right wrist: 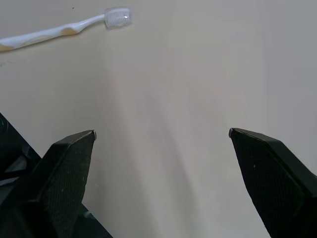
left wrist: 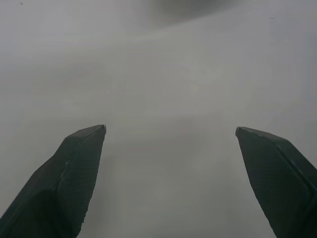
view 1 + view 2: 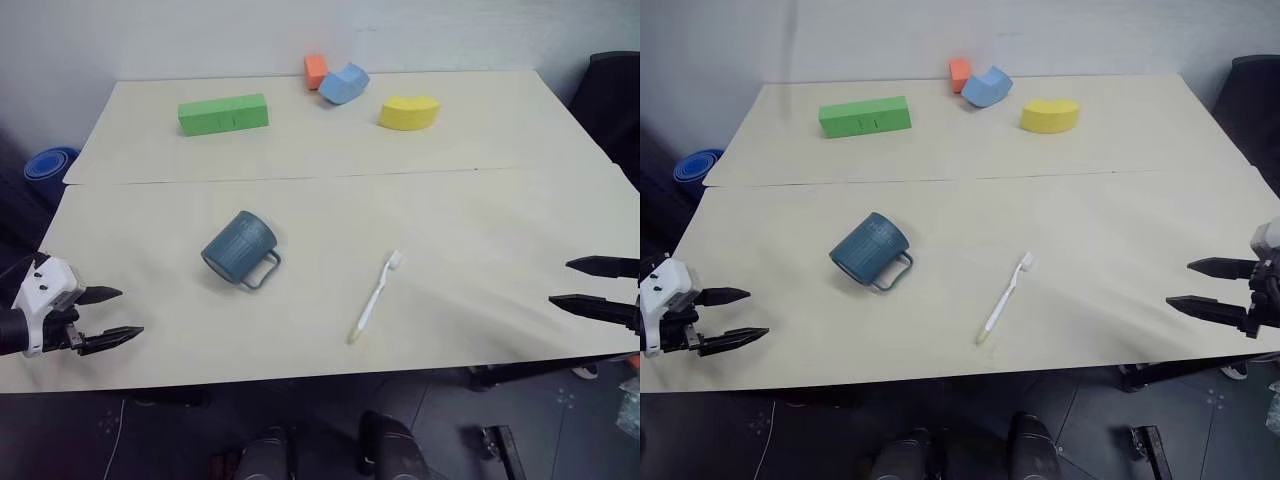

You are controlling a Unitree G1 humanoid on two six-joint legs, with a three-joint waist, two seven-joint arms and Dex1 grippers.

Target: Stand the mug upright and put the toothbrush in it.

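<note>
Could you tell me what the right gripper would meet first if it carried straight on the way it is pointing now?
Probably the bare table: the open right gripper angles down at it, empty. The toothbrush lies further along and off to one side, so it would likely be missed, though depth is hard to judge.

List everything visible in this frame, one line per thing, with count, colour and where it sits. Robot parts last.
mug: 1, slate blue, lying on its side, near half of table, left of centre
toothbrush: 1, white with yellowish handle end, flat on table, right of mug, apart from it
long block: 1, green, far left of table
small block: 1, orange, far edge
curved block: 1, light blue, beside the orange one
rounded block: 1, yellow, far right
table: 1, cream
round object: 1, blue, on floor, left of table
left claw: open, empty, near left edge
right claw: open, empty, near right edge
</note>
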